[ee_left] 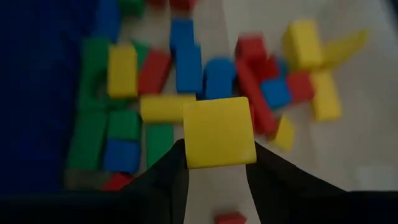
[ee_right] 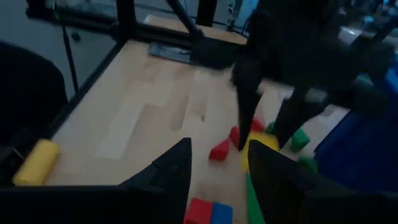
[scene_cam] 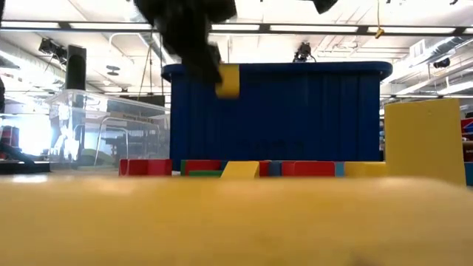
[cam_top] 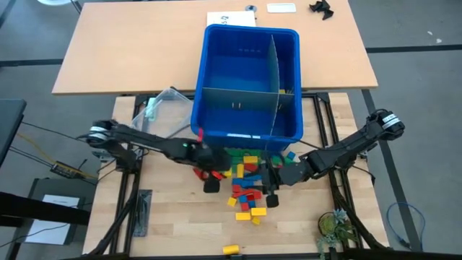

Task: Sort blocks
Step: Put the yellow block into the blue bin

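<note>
Most blocks (cam_top: 247, 184) lie unsorted on the desk (cam_top: 180, 224), piled just near of the divided blue bin (cam_top: 249, 83). Little looks sorted. The left end effector (ee_left: 217, 163) holds a yellow block (ee_left: 219, 132) above them; the right end effector (ee_right: 217, 163) hovers nearby, part-open and empty.

Prob. a robotics lab: strip ceiling lights (scene_cam: 310, 28), wooden bench (cam_top: 173, 217) w/ metal frame, cabling.

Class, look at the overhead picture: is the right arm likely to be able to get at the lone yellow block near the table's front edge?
Probably yes. The yellow block lies alone on bare table, apart from the pile, and the right gripper hangs above the blocks that lie between them.
</note>
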{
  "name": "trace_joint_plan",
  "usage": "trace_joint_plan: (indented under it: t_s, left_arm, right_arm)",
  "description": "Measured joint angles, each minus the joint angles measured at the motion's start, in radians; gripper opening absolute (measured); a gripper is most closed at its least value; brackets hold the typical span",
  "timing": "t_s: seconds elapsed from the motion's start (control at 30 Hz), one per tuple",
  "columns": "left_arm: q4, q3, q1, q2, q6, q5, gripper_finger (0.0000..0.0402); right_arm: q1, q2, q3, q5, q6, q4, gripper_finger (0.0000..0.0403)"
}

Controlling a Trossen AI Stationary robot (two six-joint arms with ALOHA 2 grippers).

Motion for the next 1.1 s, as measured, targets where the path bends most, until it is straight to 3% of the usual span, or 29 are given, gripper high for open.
trace_joint_plan:
  t_s: [0.2, 0.4, 0.57, 0.87, 1.1]
  left_arm:
    - [0.1, 0.0, -0.007, -0.135, -0.057, 0.07, 0.0149]
    - [0.177, 0.001, -0.006, -0.154, -0.13, 0.2, 0.0152]
    - [0.208, 0.001, -0.006, -0.149, -0.174, 0.2, 0.0153]
    - [0.299, 0.0, -0.006, -0.142, -0.201, 0.2, 0.0155]
    - [0.392, 0.0, -0.005, -0.074, -0.199, 0.181, 0.0155]
  right_arm:
    - [-0.008, 0.004, 0.0, 0.011, -0.278, 0.061, 0.0185]
    - [-0.008, 0.005, 0.0, 0.19, -0.551, 0.201, 0.0242]
    - [-0.016, 0.005, 0.0, 0.108, -0.654, 0.2, 0.0269]
    - [-0.042, 0.005, 0.0, 0.091, -0.784, 0.19, 0.0255]
    - [-0.068, 0.006, -0.001, 0.006, -0.919, 0.178, 0.0231]
